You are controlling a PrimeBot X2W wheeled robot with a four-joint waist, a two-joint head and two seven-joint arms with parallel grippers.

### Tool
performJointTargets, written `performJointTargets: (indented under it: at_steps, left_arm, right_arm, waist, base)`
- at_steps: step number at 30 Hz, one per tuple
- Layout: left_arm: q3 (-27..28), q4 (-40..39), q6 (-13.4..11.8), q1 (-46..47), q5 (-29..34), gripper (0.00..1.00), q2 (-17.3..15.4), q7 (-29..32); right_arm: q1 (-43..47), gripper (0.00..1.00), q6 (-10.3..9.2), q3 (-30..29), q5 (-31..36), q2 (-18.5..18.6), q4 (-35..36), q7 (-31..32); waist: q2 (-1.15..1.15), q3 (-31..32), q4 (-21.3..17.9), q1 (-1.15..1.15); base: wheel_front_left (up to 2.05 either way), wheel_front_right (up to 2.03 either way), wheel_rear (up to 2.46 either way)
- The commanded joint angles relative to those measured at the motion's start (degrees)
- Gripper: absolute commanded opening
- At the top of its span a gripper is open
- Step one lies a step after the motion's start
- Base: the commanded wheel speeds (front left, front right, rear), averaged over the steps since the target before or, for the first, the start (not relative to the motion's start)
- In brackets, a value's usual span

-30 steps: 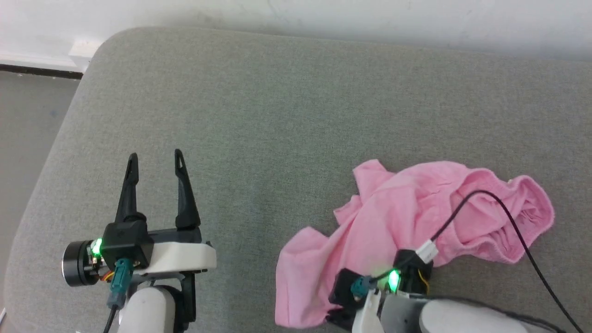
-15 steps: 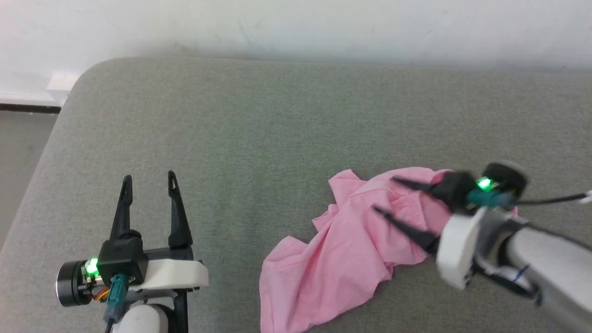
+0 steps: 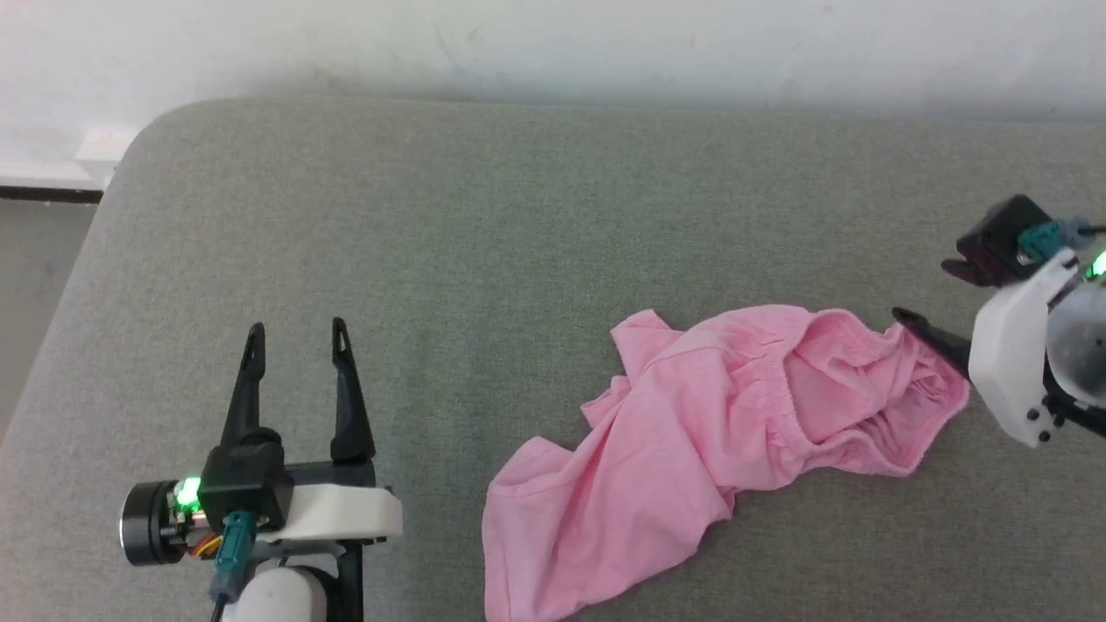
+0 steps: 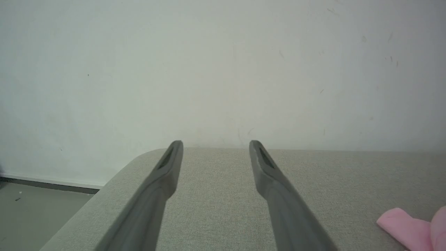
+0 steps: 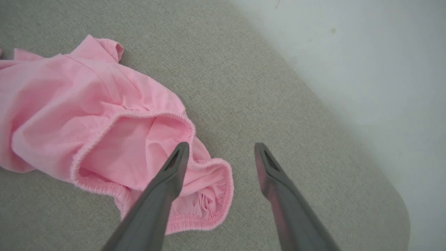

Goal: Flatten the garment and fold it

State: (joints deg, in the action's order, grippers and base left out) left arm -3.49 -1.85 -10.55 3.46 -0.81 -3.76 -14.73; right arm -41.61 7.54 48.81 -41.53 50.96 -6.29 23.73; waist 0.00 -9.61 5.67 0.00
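Note:
The garment (image 3: 708, 432) lies crumpled on the grey padded surface (image 3: 484, 242), light pink, its gathered waistband gaping toward the right and a leg trailing toward the near edge. My right gripper (image 3: 923, 292) hovers at the garment's right end, open and holding nothing. In the right wrist view one of the right gripper's (image 5: 220, 148) fingers (image 5: 163, 188) hangs over the waistband opening of the garment (image 5: 87, 115), while the other is over bare surface. My left gripper (image 3: 297, 326) stands open and empty, far to the left. The left gripper (image 4: 216, 144) points at the wall, with the garment (image 4: 411, 228) to its right.
The surface has a rounded far-left corner (image 3: 147, 138) and a rounded corner (image 5: 393, 209) just beyond the right gripper. A white wall (image 3: 553, 43) runs behind it, with floor (image 3: 34, 285) to the left. Bare grey surface lies between the left gripper and the garment.
My right gripper has opened, let go of the garment's near side and swung up to its right end. The garment still lies crumpled, much as before. The camera has shifted; the left arm held still.

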Motion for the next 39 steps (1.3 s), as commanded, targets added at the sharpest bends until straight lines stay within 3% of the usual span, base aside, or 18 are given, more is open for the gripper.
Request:
performJointTargets:
  at_steps: [1,7,14,15,16,29,33,39]
  left_arm:
    - [-0.12,-0.17,0.36,0.36,0.14,1.00,-0.03,-0.27]
    - [-1.19,-0.19,-0.02,2.61,-0.48,1.00,0.33,-0.27]
    - [-2.05,-0.20,-0.85,4.53,-1.18,1.00,0.65,-0.27]
    - [-2.10,-0.21,-0.95,4.65,-1.28,1.00,0.68,-0.27]
    - [-2.06,-0.20,-1.09,4.70,-1.36,1.00,0.70,-0.27]
    - [-0.75,0.18,-1.18,3.47,-1.08,1.00,0.81,-0.27]
    - [-0.85,0.24,-1.18,2.23,-0.91,1.00,0.82,-0.27]
    - [0.54,-0.03,-1.20,-0.76,-0.94,1.00,0.74,-0.27]
  right_arm:
    - [-0.77,1.00,-0.05,0.36,-0.41,-0.38,-0.07,0.39]
    - [-6.43,1.00,-0.05,7.46,-0.34,-2.65,-4.65,5.57]
    - [-9.95,1.00,-0.05,15.32,-1.57,-7.92,-15.58,4.10]
    - [-10.59,0.27,-0.05,16.50,-1.83,-8.25,-16.06,3.11]
    - [-11.38,0.00,-0.05,17.13,-2.16,-8.53,-16.54,1.43]
    - [-27.08,0.00,-0.05,14.49,-0.03,-10.85,-19.97,-21.82]
    - [-25.76,0.00,-0.05,14.63,1.94,-8.31,-15.33,-25.61]
    - [-10.99,0.00,-0.05,18.16,2.27,-0.67,-6.92,-22.94]
  waist:
    - [0.00,-1.17,0.91,0.00]
    - [0.00,-4.99,3.45,0.00]
    - [0.00,-8.12,5.84,0.00]
    - [0.00,-8.34,5.99,0.00]
    - [0.00,-8.49,6.05,0.00]
    - [0.00,-4.23,2.48,0.00]
    - [0.00,-2.08,1.50,0.00]
    - [0.00,0.43,-1.34,0.00]
  base:
    - [0.00,0.00,0.00]
    - [0.00,0.00,0.00]
    - [0.00,0.00,0.00]
    - [0.00,0.00,0.00]
    - [0.00,0.00,0.00]
    - [0.00,0.00,0.00]
    - [0.00,0.00,0.00]
    - [0.00,0.00,0.00]
